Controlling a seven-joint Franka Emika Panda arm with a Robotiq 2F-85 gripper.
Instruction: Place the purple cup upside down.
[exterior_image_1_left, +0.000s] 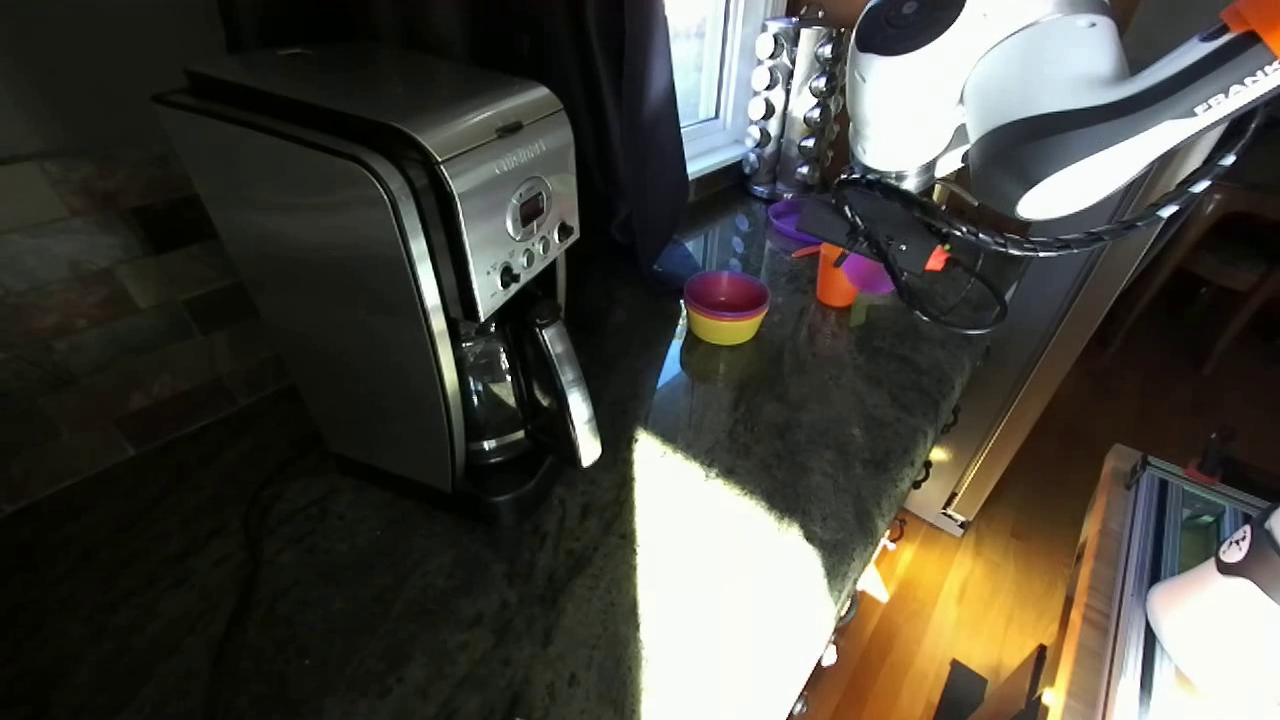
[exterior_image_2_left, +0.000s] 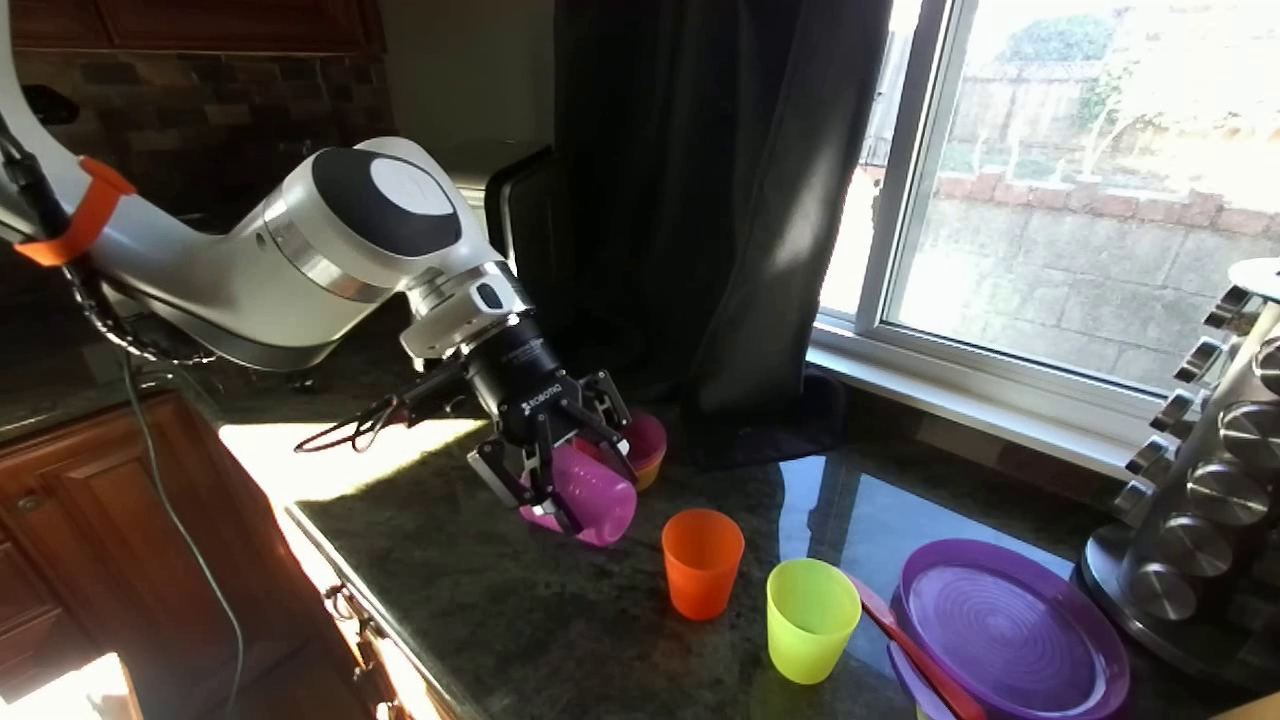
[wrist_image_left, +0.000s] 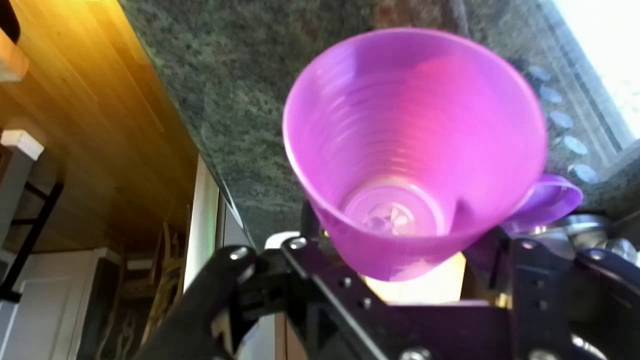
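The purple cup (exterior_image_2_left: 592, 498) is held above the dark counter (exterior_image_2_left: 560, 620), tipped on its side with its base facing right in an exterior view. In the wrist view the cup (wrist_image_left: 415, 135) shows its open, empty mouth to the camera. My gripper (exterior_image_2_left: 602, 502) is shut around the cup's sides, one finger on each side; the fingers also show in the wrist view (wrist_image_left: 404, 232). In an exterior view the cup (exterior_image_1_left: 868, 275) shows partly in front of the orange cup (exterior_image_1_left: 836, 278), and the fingers are hidden by the wrist camera mount.
The orange cup (exterior_image_2_left: 702, 565) and a yellow-green cup (exterior_image_2_left: 812, 622) stand upright close by. Purple plates (exterior_image_2_left: 1010, 630) with a red utensil (exterior_image_2_left: 935, 668) lie beside a spice rack (exterior_image_2_left: 1190, 490). Stacked bowls (exterior_image_1_left: 726, 305) and a coffee maker (exterior_image_1_left: 400, 270) stand along the counter.
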